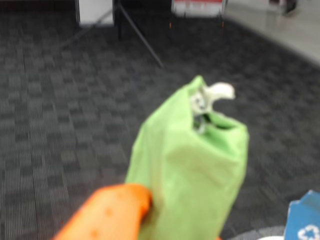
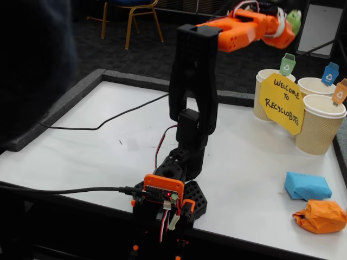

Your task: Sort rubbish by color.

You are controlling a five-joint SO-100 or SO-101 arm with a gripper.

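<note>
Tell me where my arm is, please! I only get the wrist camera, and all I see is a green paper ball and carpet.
Observer: In the fixed view the end effector is raised high, holding the green wad above the green tag.
Operator: Where are the other balls?
Observer: The blue wad and the orange wad lie side by side on the table, at its near right corner.
Operator: How many cups are there?
Observer: Three paper cups stand at the far right. The other two carry a blue tag and an orange tag, and a yellow sign leans in front.
</note>
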